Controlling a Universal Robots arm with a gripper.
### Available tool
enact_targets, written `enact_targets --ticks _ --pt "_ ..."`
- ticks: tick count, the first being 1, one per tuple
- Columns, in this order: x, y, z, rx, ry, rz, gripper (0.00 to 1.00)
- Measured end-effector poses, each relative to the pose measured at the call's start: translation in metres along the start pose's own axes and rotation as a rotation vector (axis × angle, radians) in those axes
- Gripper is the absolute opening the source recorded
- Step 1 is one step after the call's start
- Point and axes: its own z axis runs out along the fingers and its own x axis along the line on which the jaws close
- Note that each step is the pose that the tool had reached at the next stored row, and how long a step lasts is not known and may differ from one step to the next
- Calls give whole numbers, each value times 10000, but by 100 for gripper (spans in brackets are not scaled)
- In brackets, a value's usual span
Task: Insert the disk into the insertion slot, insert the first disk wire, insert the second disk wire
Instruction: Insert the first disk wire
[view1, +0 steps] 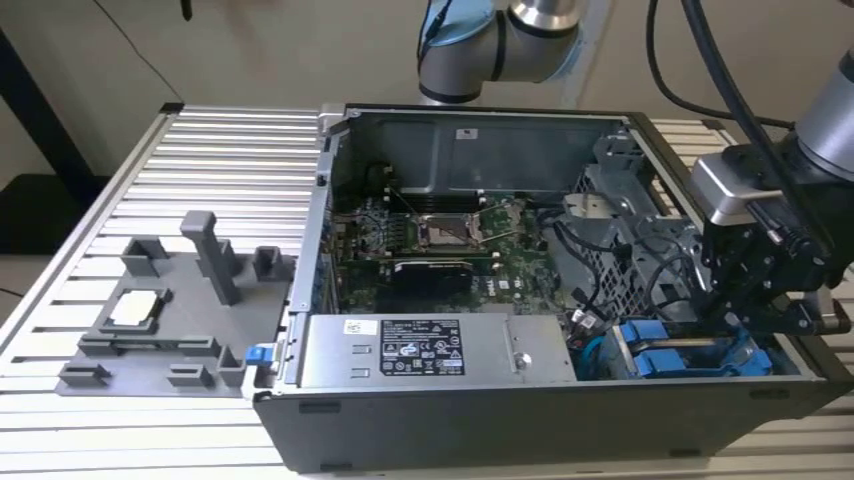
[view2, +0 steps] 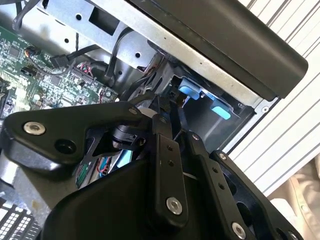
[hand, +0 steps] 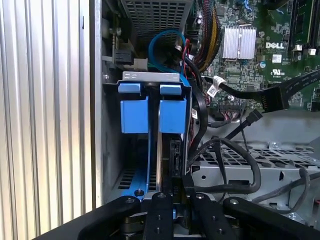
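Disk (hand: 172, 114), blue-framed, seated in the insertion slot (hand: 150, 76), in the case (view1: 534, 425) corner near the surface (view1: 214, 150) edge on the exterior view's right. Tool (hand: 175, 196) pinches the edge of the disk.

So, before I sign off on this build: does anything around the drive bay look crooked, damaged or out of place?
Nothing stands out. The disk sits in the insertion slot, parallel to the blue carrier beside it, tabs level. Black cables lie loose over the perforated grey cage, but none looks pinched or broken.
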Motion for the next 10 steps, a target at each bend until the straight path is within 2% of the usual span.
enact_targets --ticks 5,6,8,10 --pt "0 1 5 3 -11 2 21" --pt "0 0 -2 3 -3 1 27" --pt "-1 -3 -49 3 -3 -1 27" --pt "-3 -8 -138 3 -4 0 27"
